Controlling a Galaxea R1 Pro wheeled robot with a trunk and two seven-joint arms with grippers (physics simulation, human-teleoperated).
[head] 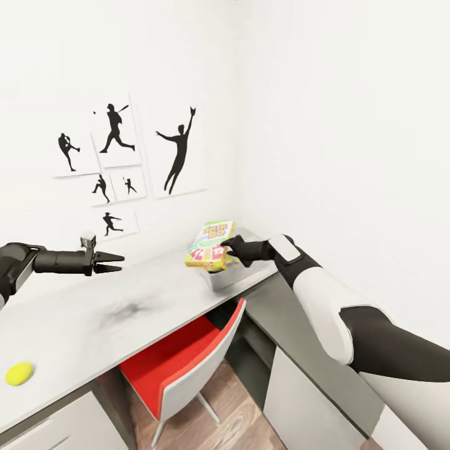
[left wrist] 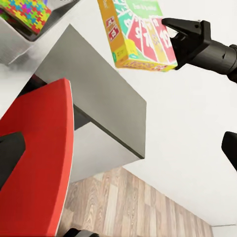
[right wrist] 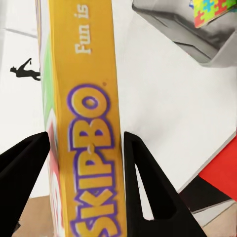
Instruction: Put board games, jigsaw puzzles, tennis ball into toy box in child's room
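My right gripper (head: 229, 247) is shut on a yellow-green and red board game (head: 211, 247), holding it in the air just above the grey toy box (head: 222, 279) at the table's far corner. In the right wrist view its orange SKIP-BO spine (right wrist: 91, 123) sits clamped between the two black fingers (right wrist: 148, 187). A multicoloured jigsaw puzzle (left wrist: 24, 12) lies inside the toy box (left wrist: 15, 49). The tennis ball (head: 19, 373) rests on the table (head: 94, 312) near its front left. My left gripper (head: 111, 262) hovers open and empty over the table's back left.
A red and white chair (head: 181, 362) is tucked under the table's front edge. The lower dark grey side unit (head: 300, 325) runs along the right wall under my right arm. Framed sports silhouettes (head: 115, 156) hang on the back wall.
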